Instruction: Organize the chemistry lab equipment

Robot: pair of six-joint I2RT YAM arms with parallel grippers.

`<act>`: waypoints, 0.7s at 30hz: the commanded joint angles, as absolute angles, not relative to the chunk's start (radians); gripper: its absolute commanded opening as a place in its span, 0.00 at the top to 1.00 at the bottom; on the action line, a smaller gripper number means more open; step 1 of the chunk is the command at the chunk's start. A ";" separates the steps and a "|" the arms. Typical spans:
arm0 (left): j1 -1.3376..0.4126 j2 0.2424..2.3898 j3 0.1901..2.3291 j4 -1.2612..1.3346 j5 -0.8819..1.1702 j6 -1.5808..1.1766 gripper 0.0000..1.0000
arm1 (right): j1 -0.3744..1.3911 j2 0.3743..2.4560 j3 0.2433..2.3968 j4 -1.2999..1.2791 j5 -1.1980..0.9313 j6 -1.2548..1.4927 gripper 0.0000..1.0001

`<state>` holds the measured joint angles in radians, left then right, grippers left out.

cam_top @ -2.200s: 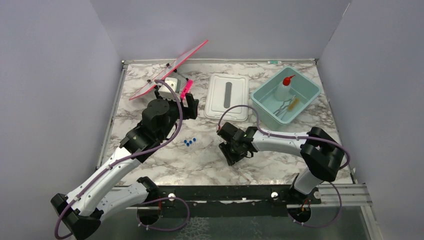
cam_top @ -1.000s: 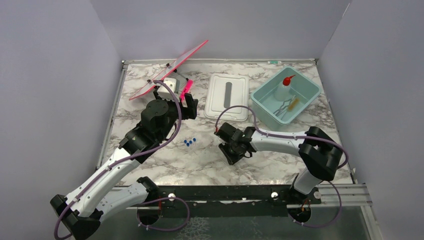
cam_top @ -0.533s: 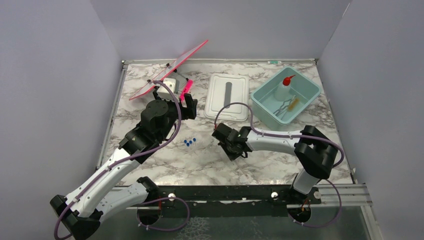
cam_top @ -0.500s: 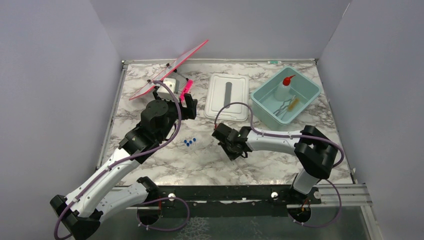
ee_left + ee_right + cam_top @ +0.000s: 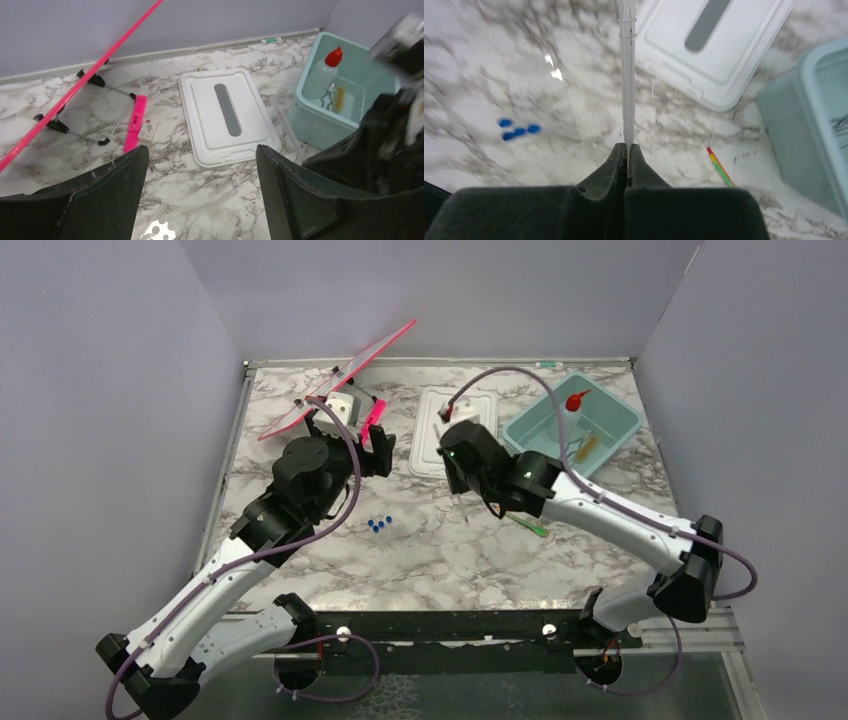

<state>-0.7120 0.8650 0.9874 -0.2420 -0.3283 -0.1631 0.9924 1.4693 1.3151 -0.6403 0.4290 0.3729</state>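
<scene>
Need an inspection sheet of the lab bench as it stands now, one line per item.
Surface: marble table, no spill seen.
Job's things: squeeze bottle, brush and tweezers in teal tub; blue caps and green-tipped stick loose on the table.
Clutter: white lid lying flat; pink stand at back left.
Hands: left hand open, empty; right hand shut on clear thin tube.
Cables: purple cables loop off both arms.
Surroundings: plain walls on three sides.
</scene>
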 commanded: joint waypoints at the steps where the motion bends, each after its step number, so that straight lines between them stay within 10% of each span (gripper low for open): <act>1: -0.712 0.829 1.061 -0.236 -0.311 -0.100 0.19 | 0.959 1.421 1.492 -0.718 0.585 0.395 1.00; 21: -0.712 0.788 1.037 -0.274 -0.327 -0.215 0.19 | 0.292 1.365 1.536 -0.802 0.577 0.677 0.99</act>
